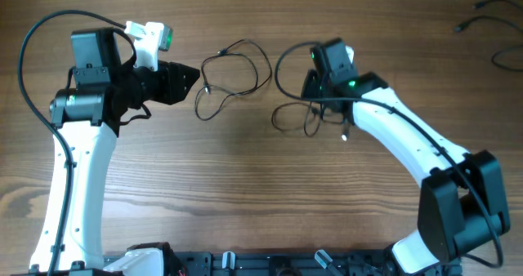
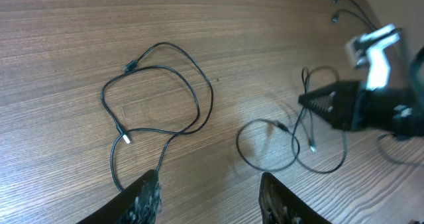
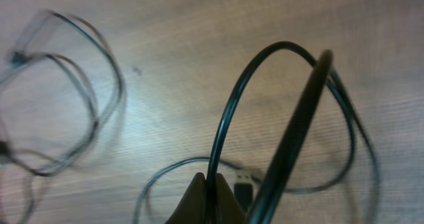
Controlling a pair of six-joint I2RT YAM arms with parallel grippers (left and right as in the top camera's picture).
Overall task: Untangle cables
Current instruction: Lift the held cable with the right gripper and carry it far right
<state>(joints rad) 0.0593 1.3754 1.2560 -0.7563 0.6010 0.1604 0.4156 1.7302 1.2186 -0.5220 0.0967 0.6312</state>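
Two thin black cables are apart, one on the wooden table and one hanging from my right gripper. One cable lies in loose loops in the middle, just ahead of my left gripper. In the left wrist view that cable runs to the left finger, and the left gripper stands open and holds nothing. The other cable loops under my right gripper. In the right wrist view the right gripper is shut on this cable, which arches up from the jaws. Its plug hangs in the air beside them.
More thin cables lie at the table's far right corner. A thick dark cord crosses close to the right wrist camera. The right arm shows at the right of the left wrist view.
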